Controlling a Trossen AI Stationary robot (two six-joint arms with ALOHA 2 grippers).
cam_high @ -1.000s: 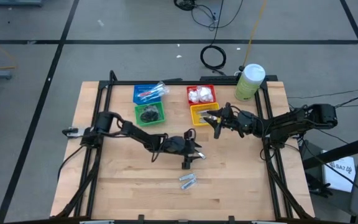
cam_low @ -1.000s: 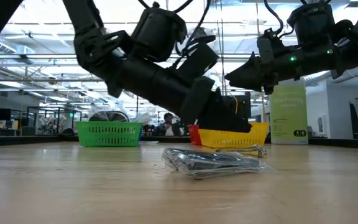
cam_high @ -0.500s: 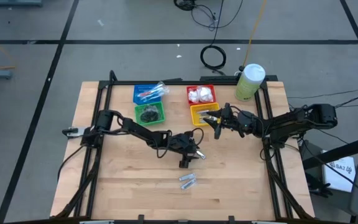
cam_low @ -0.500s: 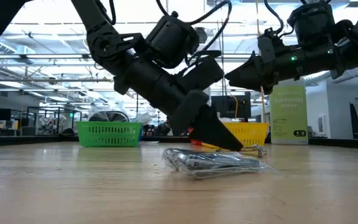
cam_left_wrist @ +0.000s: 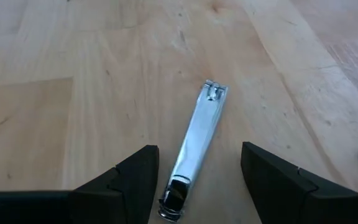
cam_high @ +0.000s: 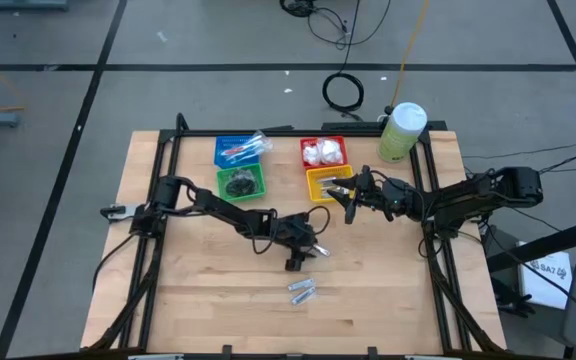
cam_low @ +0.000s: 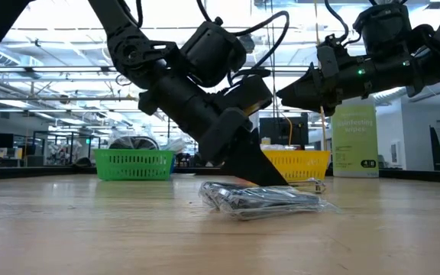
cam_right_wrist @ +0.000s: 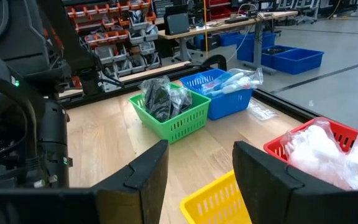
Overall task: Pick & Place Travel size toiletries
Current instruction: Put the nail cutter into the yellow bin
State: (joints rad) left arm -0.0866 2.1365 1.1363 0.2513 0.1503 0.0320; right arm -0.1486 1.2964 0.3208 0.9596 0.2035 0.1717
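Observation:
A small silver nail clipper (cam_left_wrist: 195,144) lies flat on the wooden table. My left gripper (cam_left_wrist: 197,163) is open and slants down over it, one finger on each side, and I see neither finger touching it. In the high view the left gripper (cam_high: 308,250) is at the table's middle. A clear-wrapped bundle of silver tubes (cam_high: 301,291) lies nearer the front edge, also visible in the low view (cam_low: 266,200). My right gripper (cam_high: 346,196) hangs open and level over the yellow basket (cam_high: 325,184), with nothing between its fingers.
At the back stand a blue basket (cam_high: 238,150) with wrapped toothbrushes, a green basket (cam_high: 240,183) with dark discs and a red basket (cam_high: 323,152) with white packets. A pale-green canister (cam_high: 401,131) stands at the back right. Bare wood lies along the front edge.
My left gripper has tipped its fingers steeply down toward the table and sunk a little, so its fingertips now stand close over the wood by the nail clipper. Its opening looks unchanged.

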